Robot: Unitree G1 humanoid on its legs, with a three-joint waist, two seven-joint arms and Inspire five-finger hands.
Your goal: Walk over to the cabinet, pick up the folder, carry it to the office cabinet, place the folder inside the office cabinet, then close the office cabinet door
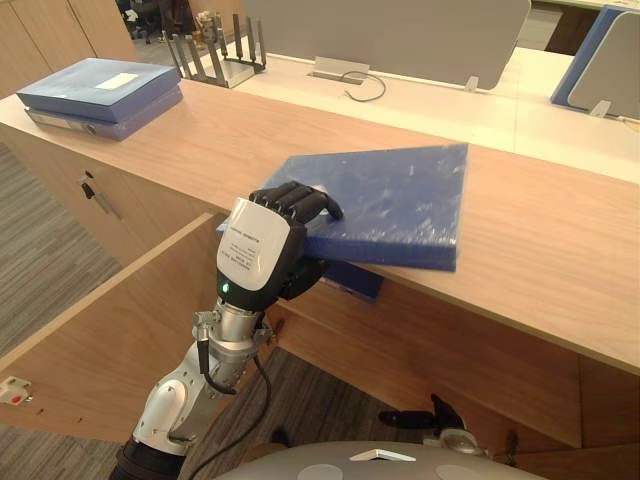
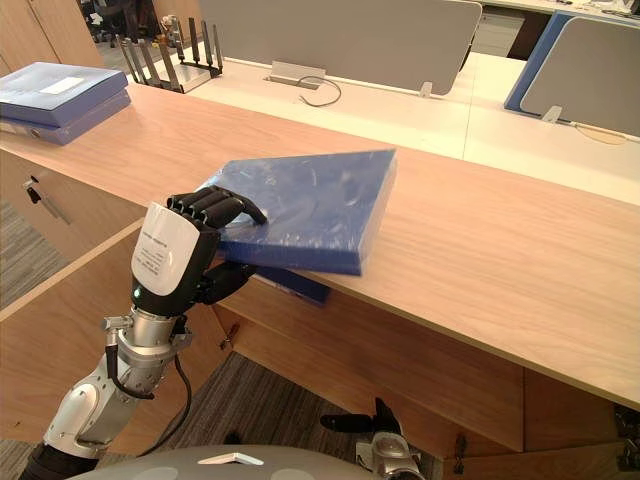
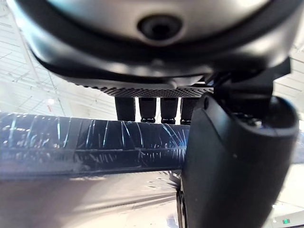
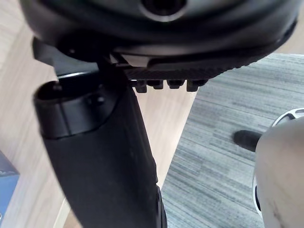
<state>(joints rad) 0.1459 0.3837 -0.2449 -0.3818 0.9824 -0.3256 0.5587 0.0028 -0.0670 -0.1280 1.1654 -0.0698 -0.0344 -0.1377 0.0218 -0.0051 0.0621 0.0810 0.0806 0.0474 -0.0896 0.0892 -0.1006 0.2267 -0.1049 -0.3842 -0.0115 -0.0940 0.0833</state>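
The blue folder is held tilted above the wooden cabinet top, its near left corner jutting past the front edge. My left hand is shut on that corner, fingers curled over the top face and thumb underneath. In the left wrist view the folder's edge runs between the fingers and the thumb. My right hand hangs low by the cabinet front, near the carpet; its thumb and fingers hold nothing.
A wooden cabinet door stands open at the lower left. A stack of blue binders rests at the far left of the top, a file rack behind it. A dark blue piece shows under the front edge below the folder.
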